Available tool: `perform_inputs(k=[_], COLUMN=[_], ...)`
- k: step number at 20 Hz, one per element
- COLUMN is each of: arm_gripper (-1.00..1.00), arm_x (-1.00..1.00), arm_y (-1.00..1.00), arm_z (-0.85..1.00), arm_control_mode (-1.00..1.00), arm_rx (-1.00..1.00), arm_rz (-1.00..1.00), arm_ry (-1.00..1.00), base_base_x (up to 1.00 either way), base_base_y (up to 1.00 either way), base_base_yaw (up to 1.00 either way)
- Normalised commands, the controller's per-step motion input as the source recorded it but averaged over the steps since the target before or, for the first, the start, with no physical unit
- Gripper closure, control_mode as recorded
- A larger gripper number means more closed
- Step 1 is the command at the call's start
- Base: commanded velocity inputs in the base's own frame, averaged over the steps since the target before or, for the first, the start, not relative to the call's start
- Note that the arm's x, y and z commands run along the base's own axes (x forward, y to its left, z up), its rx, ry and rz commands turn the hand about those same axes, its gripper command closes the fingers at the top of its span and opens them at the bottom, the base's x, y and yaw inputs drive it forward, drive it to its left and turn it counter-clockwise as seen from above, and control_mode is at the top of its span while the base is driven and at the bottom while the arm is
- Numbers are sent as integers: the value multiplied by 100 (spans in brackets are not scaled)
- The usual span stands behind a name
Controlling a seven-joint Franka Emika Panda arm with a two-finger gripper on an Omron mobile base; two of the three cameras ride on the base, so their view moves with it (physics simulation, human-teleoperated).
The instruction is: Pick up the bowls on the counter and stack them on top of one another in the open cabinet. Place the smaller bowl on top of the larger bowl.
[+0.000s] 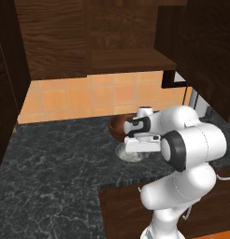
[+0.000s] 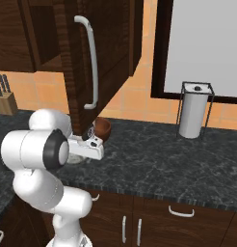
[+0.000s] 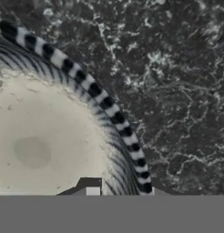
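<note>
The smaller bowl (image 1: pixel 125 155), pale and speckled, sits on the dark marble counter (image 1: pixel 51 158) directly under my hand. In the hand view its dark-banded rim (image 3: pixel 98 95) curves across the frame and runs down between my fingertips. My gripper (image 3: pixel 125 189) is shut on that rim, with one tip inside the bowl and one outside. The larger bowl (image 1: pixel 118 126), reddish-brown, stands just behind it against the wall, also seen as the brown bowl (image 2: pixel 104 127) past my wrist. Above, the open cabinet shelf (image 1: pixel 131 59) holds nothing I can see.
The open cabinet door with a pale handle (image 2: pixel 91 62) hangs right above my arm. A paper-towel holder (image 2: pixel 193 111) stands on the counter to the right, and a knife block (image 2: pixel 5 99) at the far left. An orange tiled wall (image 1: pixel 79 98) backs the counter.
</note>
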Motion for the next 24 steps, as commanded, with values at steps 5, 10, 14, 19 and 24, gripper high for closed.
perform_inputs(k=[5,10,14,19,24], arm_gripper=[100,100,100,100,100], arm_x=[-43,-58,-16,31,72], arm_y=[0,0,0,9,12], arm_z=[15,71,100,83,65], arm_control_mode=[-100,-100,-100,-100,-100], arm_rx=[0,6,3,0,-3], arm_rz=[0,-5,-13,-20,-22], arm_ry=[-6,-24,-21,-16,-10], base_base_x=[0,0,0,0,0], base_base_y=[0,0,0,0,0], base_base_yaw=[0,0,0,0,0])
